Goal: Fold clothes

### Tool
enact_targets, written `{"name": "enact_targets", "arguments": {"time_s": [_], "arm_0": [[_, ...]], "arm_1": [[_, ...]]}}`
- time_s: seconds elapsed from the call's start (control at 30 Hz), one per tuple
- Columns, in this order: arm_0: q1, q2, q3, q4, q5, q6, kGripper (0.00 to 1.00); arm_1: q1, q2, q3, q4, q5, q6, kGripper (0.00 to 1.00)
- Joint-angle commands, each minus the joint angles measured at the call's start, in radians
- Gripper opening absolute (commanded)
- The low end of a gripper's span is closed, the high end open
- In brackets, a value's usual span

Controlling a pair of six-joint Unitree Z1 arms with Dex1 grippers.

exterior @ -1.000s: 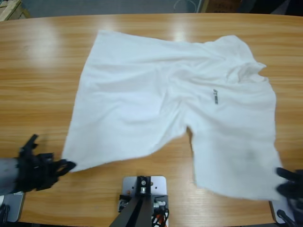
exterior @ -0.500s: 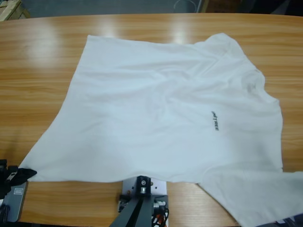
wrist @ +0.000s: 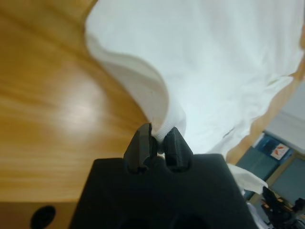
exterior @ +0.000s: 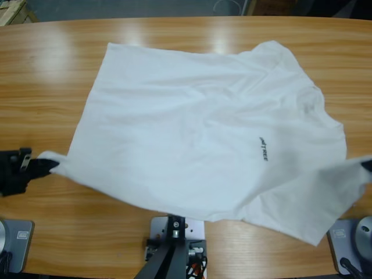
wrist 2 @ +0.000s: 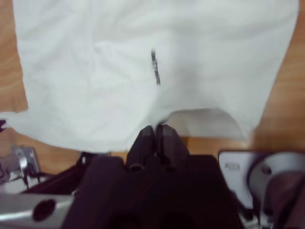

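The right claw (exterior: 367, 165) is nearly all cut off by the high view's right edge; only a dark tip shows against the T-shirt (exterior: 197, 128). The left claw (exterior: 23, 170) is cropped at the left edge there. Beyond the right claw, the shirt's chest lettering (wrist 2: 155, 67) is too blurred to read. The cloth hides the worktop (exterior: 52, 70) beneath it.

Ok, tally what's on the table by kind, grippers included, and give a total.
White T-shirt: 1
Black grippers: 2, the left gripper and the right gripper, each shut on the shirt's edge
Wooden table: 1
Total: 4
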Motion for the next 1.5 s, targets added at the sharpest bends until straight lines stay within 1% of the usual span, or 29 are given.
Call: {"name": "enact_targets", "arguments": {"time_s": [0.03, 0.07, 0.17, 0.23, 0.4, 0.53, 0.6, 0.7, 0.8, 0.87, 1.07, 1.27, 1.5], "arm_0": [[0.205, 0.121, -0.053, -0.070, -0.093, 0.160, 0.000], [0.221, 0.134, -0.065, -0.070, -0.100, 0.183, 0.000], [0.229, 0.188, -0.110, -0.070, -0.103, 0.238, 0.000], [0.229, 0.230, -0.140, -0.070, -0.102, 0.258, 0.000], [0.230, 0.319, -0.178, -0.090, -0.102, 0.265, 0.000], [0.234, 0.343, -0.176, -0.096, -0.102, 0.264, 0.000], [0.254, 0.341, -0.174, -0.096, -0.102, 0.266, 0.000], [0.312, 0.360, -0.176, -0.107, -0.103, 0.286, 0.000], [0.372, 0.403, -0.177, -0.160, -0.103, 0.314, 0.000], [0.393, 0.438, -0.183, -0.204, -0.106, 0.327, 0.000], [0.394, 0.507, -0.201, -0.243, -0.134, 0.329, 0.000], [0.394, 0.518, -0.191, -0.243, -0.135, 0.337, 0.000], [0.402, 0.508, -0.167, -0.234, -0.133, 0.329, 0.000]], "arm_1": [[-0.347, 0.091, 0.041, -0.174, 0.105, -0.368, 0.000], [-0.386, 0.144, 0.035, -0.190, 0.136, -0.417, 0.000], [-0.442, 0.241, 0.003, -0.208, 0.171, -0.496, 0.000], [-0.520, 0.295, -0.029, -0.210, 0.203, -0.570, 0.000], [-0.692, 0.354, -0.124, -0.207, 0.241, -0.738, 0.000], [-0.796, 0.372, -0.187, -0.182, 0.254, -0.818, 0.000], [-0.827, 0.380, -0.181, -0.177, 0.258, -0.843, 0.000], [-0.836, 0.397, -0.155, -0.192, 0.272, -0.868, 0.000], [-0.844, 0.428, -0.142, -0.202, 0.278, -0.876, 0.000], [-0.848, 0.437, -0.142, -0.202, 0.278, -0.882, 0.000], [-0.875, 0.469, -0.143, -0.189, 0.284, -0.892, 0.000], [-0.875, 0.478, -0.064, -0.180, 0.278, -0.844, 0.000], [-0.875, 0.444, -0.062, -0.181, 0.264, -0.844, 0.000]]}}
